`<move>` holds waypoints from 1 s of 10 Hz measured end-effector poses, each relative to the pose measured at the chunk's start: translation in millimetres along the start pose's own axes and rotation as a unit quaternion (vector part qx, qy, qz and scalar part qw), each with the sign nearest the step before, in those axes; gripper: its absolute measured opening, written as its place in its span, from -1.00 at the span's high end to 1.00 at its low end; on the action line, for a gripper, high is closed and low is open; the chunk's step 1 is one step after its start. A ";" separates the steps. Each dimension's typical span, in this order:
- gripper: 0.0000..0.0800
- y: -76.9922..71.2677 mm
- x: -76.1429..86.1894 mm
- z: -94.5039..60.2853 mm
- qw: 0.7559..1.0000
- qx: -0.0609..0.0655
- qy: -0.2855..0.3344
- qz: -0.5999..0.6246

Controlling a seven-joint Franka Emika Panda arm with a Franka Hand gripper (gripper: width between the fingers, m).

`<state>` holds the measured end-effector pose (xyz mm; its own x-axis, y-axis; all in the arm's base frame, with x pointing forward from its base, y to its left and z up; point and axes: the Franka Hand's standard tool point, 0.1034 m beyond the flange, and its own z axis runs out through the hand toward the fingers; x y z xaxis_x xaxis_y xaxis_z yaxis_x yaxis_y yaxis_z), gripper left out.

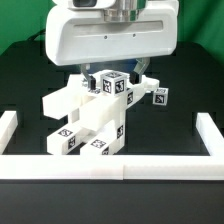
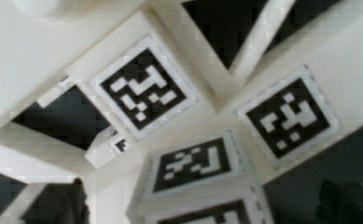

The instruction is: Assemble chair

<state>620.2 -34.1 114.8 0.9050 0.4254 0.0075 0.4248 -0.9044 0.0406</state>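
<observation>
The claw (image 1: 115, 76) is hanging released, fingers spread wide, over the top of the chair (image 1: 90, 120), which is sitting mid-table (image 1: 30, 80) inside the border wall (image 1: 110, 165). In the exterior view, a small tagged piece (image 1: 160, 97) is lying at its three o'clock.

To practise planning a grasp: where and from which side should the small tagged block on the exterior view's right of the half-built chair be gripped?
Grip the small block across two opposite side faces, coming straight down from above. It looks short and boxy, sits low on the table, and its top looks free, while the chair crowds one side, so a sideways approach seems riskier.
</observation>
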 end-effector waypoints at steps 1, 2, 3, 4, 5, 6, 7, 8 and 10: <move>-0.62 0.4 -0.3 0.1 1.000 0.000 0.000 -0.015; -0.62 0.5 -0.5 0.3 1.000 0.000 0.000 -0.012; -0.32 0.6 -0.6 0.2 1.000 0.000 0.000 -0.012; 0.03 0.7 -0.6 0.2 1.000 0.000 0.000 -0.012; 0.29 0.7 -0.6 0.2 1.000 0.000 0.000 -0.011; 0.29 0.7 -0.7 0.2 1.000 0.000 0.000 0.000; 0.29 0.8 -0.7 0.2 1.000 0.000 0.000 0.004; 0.29 0.7 -0.7 0.2 1.000 0.000 0.000 0.023; 0.29 0.6 -0.6 0.3 0.996 0.001 0.000 0.089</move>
<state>619.9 -34.8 114.6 0.9661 0.2576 0.0148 0.2570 -0.9657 0.0367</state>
